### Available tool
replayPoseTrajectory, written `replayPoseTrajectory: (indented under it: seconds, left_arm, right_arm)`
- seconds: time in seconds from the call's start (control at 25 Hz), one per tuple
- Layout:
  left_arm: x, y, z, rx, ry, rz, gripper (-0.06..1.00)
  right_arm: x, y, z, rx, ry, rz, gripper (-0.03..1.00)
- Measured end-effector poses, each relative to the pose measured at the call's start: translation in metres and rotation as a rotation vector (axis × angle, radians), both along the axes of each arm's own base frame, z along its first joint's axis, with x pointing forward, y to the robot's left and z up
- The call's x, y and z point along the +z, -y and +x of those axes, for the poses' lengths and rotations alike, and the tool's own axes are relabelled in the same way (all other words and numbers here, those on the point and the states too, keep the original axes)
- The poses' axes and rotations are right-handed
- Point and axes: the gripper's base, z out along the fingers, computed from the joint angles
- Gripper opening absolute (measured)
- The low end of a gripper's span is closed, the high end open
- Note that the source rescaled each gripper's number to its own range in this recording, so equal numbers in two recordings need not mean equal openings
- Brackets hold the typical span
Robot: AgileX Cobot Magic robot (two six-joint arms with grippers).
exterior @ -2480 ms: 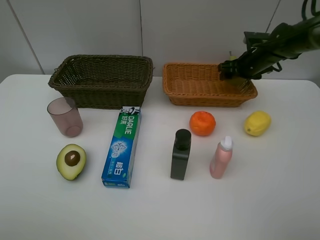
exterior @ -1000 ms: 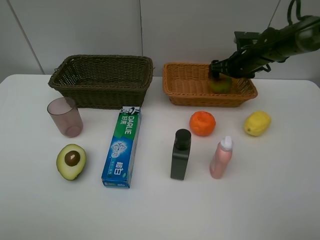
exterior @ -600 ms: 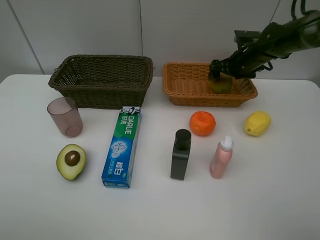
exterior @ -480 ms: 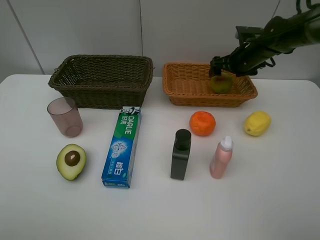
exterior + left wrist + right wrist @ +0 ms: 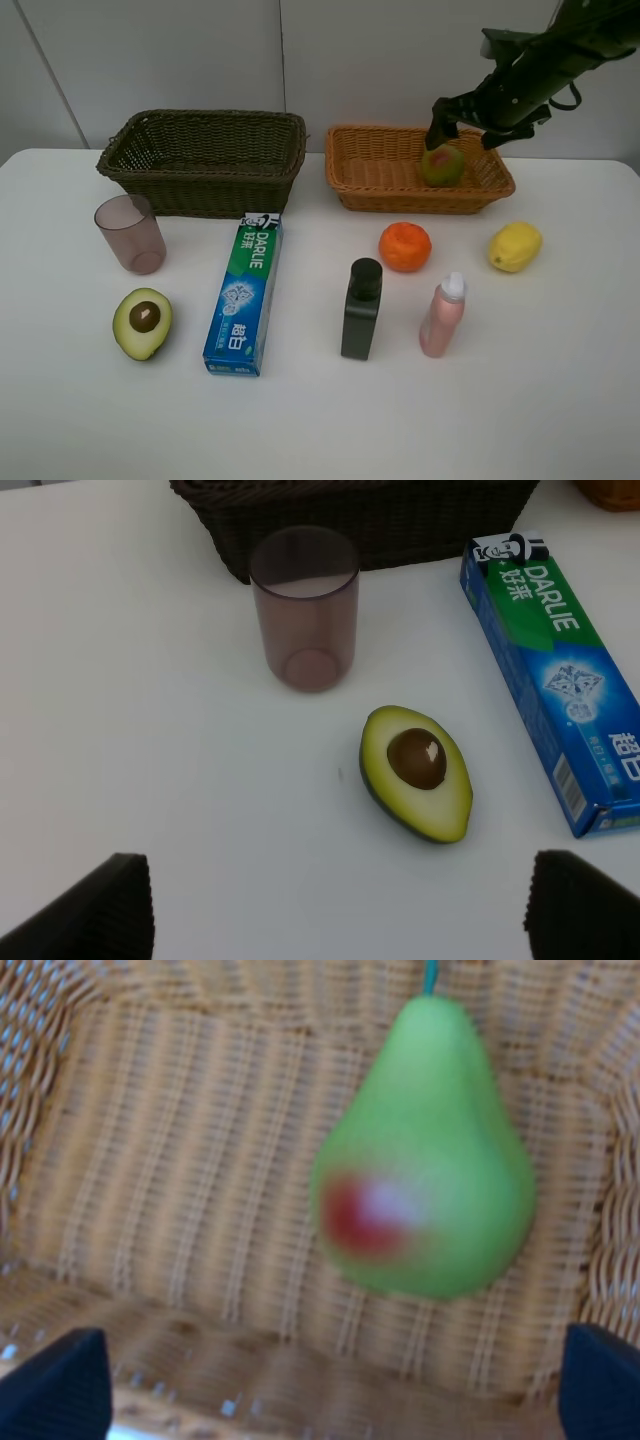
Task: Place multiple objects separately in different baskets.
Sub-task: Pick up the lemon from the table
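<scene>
The red-green pear (image 5: 442, 165) lies in the light orange-tan basket (image 5: 380, 175); the right wrist view shows it (image 5: 425, 1160) on the weave. My right gripper (image 5: 466, 122) hovers just above it, open and empty. The dark olive-brown basket (image 5: 205, 158) stands to the left, empty. On the table are the mauve cup (image 5: 130, 234), halved avocado (image 5: 142, 322), toothpaste box (image 5: 244, 294), black bottle (image 5: 361, 309), pink bottle (image 5: 442, 315), orange (image 5: 405, 246) and lemon (image 5: 515, 246). My left gripper (image 5: 340, 910) is open above the table near the avocado (image 5: 417, 772) and cup (image 5: 305, 608).
The white table (image 5: 320, 420) has bare room along its front edge and at the far right. A grey wall stands behind the baskets. The left arm is out of the exterior high view.
My right gripper brought the pear over the tan basket, lowered it in, let go and rose with jaws open. The pear now rests in the basket. Nothing else moved.
</scene>
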Motion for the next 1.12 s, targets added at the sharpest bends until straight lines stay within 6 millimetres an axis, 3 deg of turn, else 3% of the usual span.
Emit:
replayPoseTrajectory:
  seconds: [0.24, 0.84, 1.12]
  left_arm:
    - [0.0, 0.0, 0.0, 0.0, -0.001, 0.0, 0.98]
    - [0.0, 0.0, 0.0, -0.001, -0.005, 0.001, 0.98]
    - [0.0, 0.0, 0.0, -0.001, -0.005, 0.001, 0.98]
  right_arm:
    - [0.009, 0.0, -0.016, 0.031, -0.113, -0.001, 0.91]
    - [-0.015, 0.015, -0.078, 0.061, -0.222, -0.119, 0.91]
    - [-0.03, 0.031, -0.088, -0.127, -0.303, -0.016, 0.91]
